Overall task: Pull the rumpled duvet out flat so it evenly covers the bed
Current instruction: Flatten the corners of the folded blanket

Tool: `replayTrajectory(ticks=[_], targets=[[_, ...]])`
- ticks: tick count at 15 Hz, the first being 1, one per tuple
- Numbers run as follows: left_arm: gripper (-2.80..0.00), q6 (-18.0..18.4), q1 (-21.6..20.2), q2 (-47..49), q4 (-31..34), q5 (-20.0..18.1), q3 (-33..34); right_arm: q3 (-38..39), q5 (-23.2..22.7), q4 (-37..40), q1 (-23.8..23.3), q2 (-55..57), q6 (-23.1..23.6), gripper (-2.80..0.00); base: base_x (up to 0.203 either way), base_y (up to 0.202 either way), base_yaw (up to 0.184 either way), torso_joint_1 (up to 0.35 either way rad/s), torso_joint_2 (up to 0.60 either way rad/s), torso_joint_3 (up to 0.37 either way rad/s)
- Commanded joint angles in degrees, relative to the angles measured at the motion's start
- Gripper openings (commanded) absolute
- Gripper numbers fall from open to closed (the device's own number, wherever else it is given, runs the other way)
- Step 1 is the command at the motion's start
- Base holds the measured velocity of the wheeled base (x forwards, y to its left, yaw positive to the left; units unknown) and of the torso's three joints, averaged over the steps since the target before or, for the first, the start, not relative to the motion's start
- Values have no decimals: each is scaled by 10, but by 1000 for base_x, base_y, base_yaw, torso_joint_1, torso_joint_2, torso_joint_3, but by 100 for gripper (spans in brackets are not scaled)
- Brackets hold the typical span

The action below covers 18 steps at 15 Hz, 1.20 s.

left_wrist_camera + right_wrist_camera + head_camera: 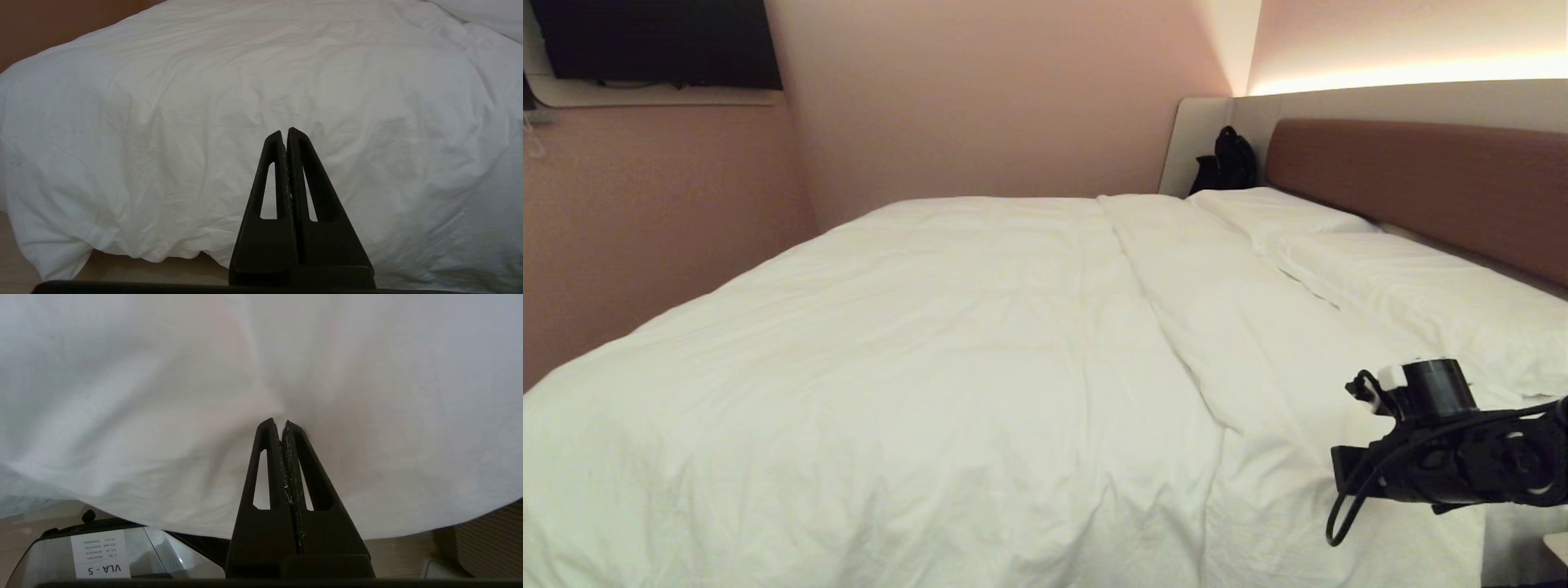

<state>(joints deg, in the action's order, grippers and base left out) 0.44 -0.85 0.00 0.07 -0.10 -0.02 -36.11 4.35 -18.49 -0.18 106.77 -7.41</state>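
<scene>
The duvet (915, 359) is spread across the bed (1413, 175) and hangs over the near edge; soft wrinkles are seen across its surface, and a long fold runs from the far side toward the near right corner. Two white pillows (1347, 261) are laid along the brown headboard (1429, 180). A black bag (1227, 159) is seen in the far corner beside the headboard, and a dark screen (658, 41) is mounted on the wall at upper left.

The right gripper (284, 424) is positioned at the lower right of the head view, over the near right portion of the duvet. Its fingers (267, 457) are pressed together, and no fabric is seen clamped between them; the tips are pointed at the draped duvet.

The left gripper (285, 132) is likewise closed on nothing and is directed at the hanging side of the duvet, apart from it.
</scene>
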Motion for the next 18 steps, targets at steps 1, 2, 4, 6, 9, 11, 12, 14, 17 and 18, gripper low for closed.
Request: replayTrajectory(ticks=[1,2,4,6,9,11,12,14,17,18], targets=[[-280,0,0,0,0,0,0,5,-4,-1,0,-34,-2,-280,0,0,0,0,0,0],[-280,0,0,0,0,0,0,5,-4,0,0,-39,-2,-280,0,0,0,0,0,0],[-280,0,0,0,0,0,0,6,-4,3,0,-77,-2,-280,0,0,0,0,0,0],[-280,0,0,0,0,0,0,2,-5,11,11,-117,-1,-280,0,0,0,0,0,0],[-280,0,0,0,0,0,-1,-34,-6,13,55,-109,-4,-280,0,0,0,0,0,0],[-280,0,0,0,0,0,0,-68,-5,13,76,-77,-18,-280,0,0,0,0,0,0],[-280,0,0,0,0,0,0,-100,-5,14,94,-47,-31,-280,0,0,0,0,0,0],[-280,0,0,0,0,0,0,-150,-4,25,121,6,-50,-280,0,0,0,0,0,0],[-280,0,0,0,0,0,0,-208,-4,38,141,71,-67,-280,0,0,0,0,0,0],[-280,0,0,0,0,0,0,-220,-3,39,144,91,-69,-280,0,0,0,0,0,0]])
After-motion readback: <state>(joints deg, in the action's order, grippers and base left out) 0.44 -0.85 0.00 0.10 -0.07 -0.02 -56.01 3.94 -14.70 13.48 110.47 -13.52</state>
